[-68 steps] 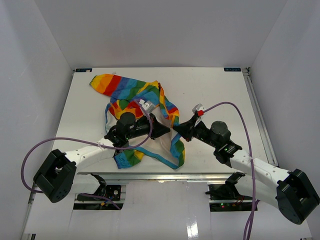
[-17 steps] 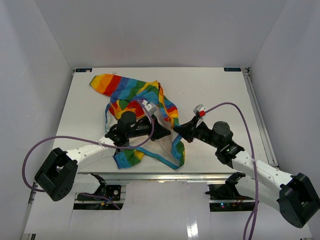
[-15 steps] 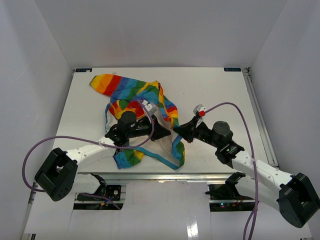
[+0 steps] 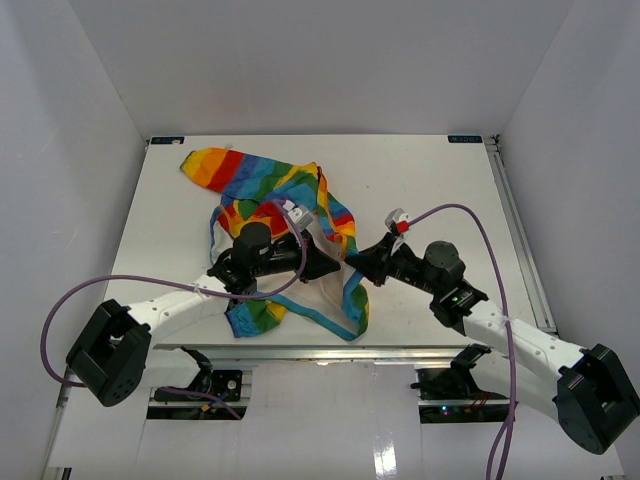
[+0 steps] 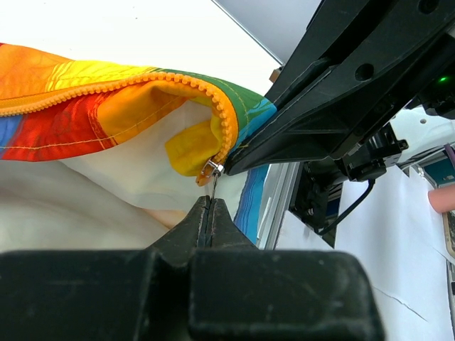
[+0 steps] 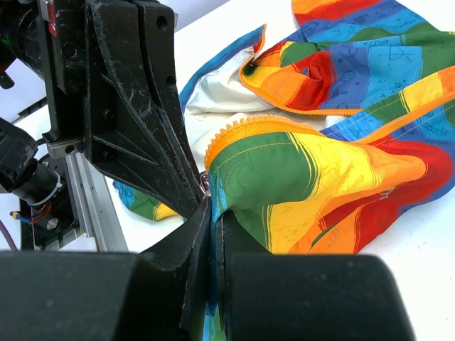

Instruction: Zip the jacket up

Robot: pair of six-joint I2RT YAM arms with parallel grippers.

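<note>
The jacket (image 4: 270,185) lies crumpled and open on the left-centre of the white table (image 4: 440,180). One sleeve stretches toward the far left corner, and the white lining shows near the front edge. The left gripper (image 5: 207,213) has its jaws pressed together on the thin metal zipper pull (image 5: 212,185), which hangs from the slider at the end of the orange zipper teeth (image 5: 226,121); just beside it, almost tip to tip, the right gripper (image 6: 213,213) is clamped tight on the jacket's edge below a green stripe.
</note>
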